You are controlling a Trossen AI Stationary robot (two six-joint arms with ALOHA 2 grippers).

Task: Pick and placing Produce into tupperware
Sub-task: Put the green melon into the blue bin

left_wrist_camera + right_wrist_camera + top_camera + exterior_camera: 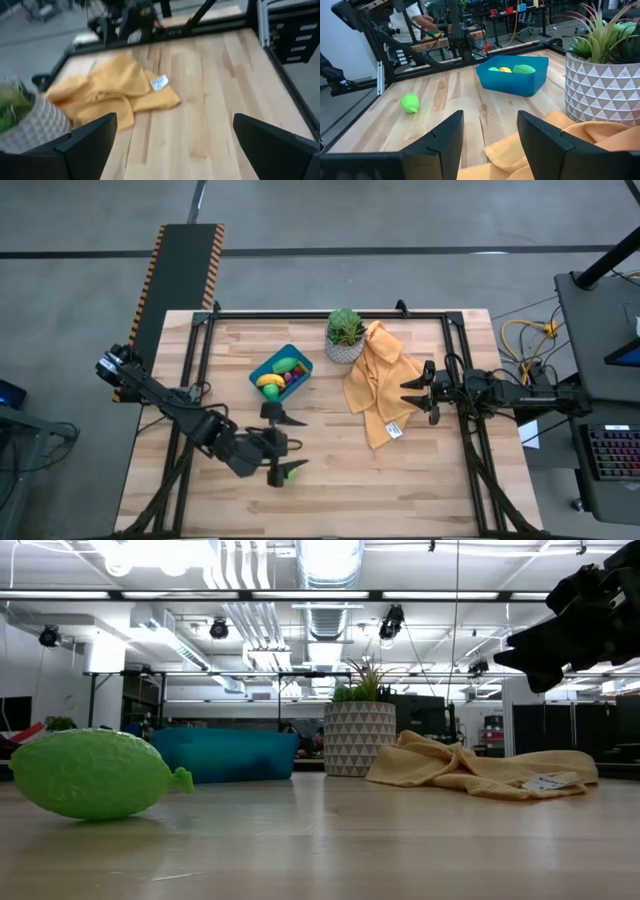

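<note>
bumpy green lime (95, 774) lies on pale planked table (400, 840).

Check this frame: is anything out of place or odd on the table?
One green produce piece lies loose on the table, outside the blue tupperware, near the open left gripper. A yellow cloth lies crumpled beside the plant pot. Nothing looks spilled or damaged.

tupperware (282, 370) – bright blue | loose produce piece (292, 471) – lime green | cloth (380, 385) – mustard yellow, white tag | plant pot (344, 347) – white with grey triangle pattern | table (420, 480) – pale wood
</note>
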